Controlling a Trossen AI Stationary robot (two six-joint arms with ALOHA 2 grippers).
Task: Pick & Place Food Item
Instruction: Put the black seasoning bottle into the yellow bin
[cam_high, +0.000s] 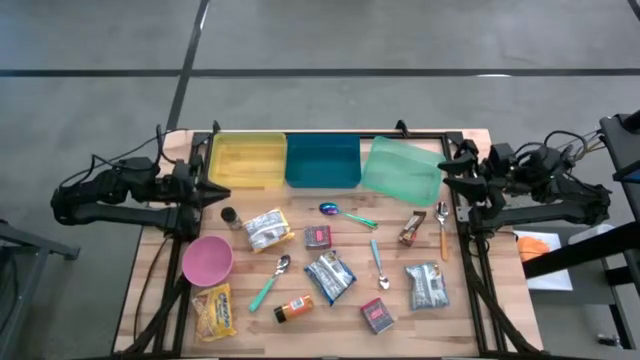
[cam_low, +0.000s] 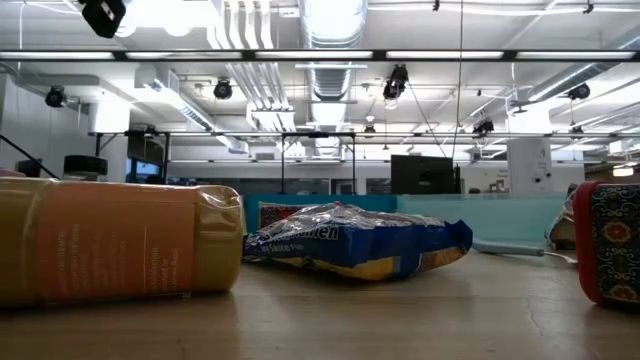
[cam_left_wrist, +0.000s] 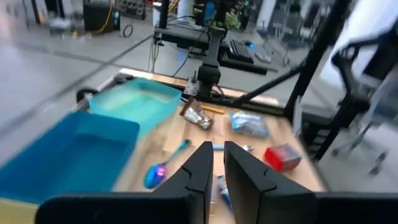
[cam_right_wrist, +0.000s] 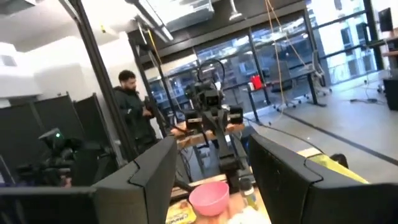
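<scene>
Several food items lie on the wooden table (cam_high: 160, 270): a silver snack bag (cam_high: 268, 230), a blue chip bag (cam_high: 330, 277) (cam_low: 355, 240), a second silver bag (cam_high: 427, 286), a yellow bag (cam_high: 215, 310), an orange bottle (cam_high: 294, 308) (cam_low: 110, 240) lying on its side, and a brown bar (cam_high: 412, 228). My left gripper (cam_high: 222, 190) (cam_left_wrist: 217, 149) hovers at the table's left edge, shut, holding nothing. Over the right edge my right gripper (cam_high: 445, 180) (cam_right_wrist: 211, 146) hangs open and empty.
Yellow (cam_high: 247, 160), blue (cam_high: 323, 162) and green (cam_high: 402, 168) bins stand along the far edge. A pink bowl (cam_high: 207, 260), two red boxes (cam_high: 318, 237) (cam_high: 377, 315), a small dark jar (cam_high: 230, 217) and spoons (cam_high: 378, 264) are scattered about. A person (cam_right_wrist: 134, 112) stands beyond the table.
</scene>
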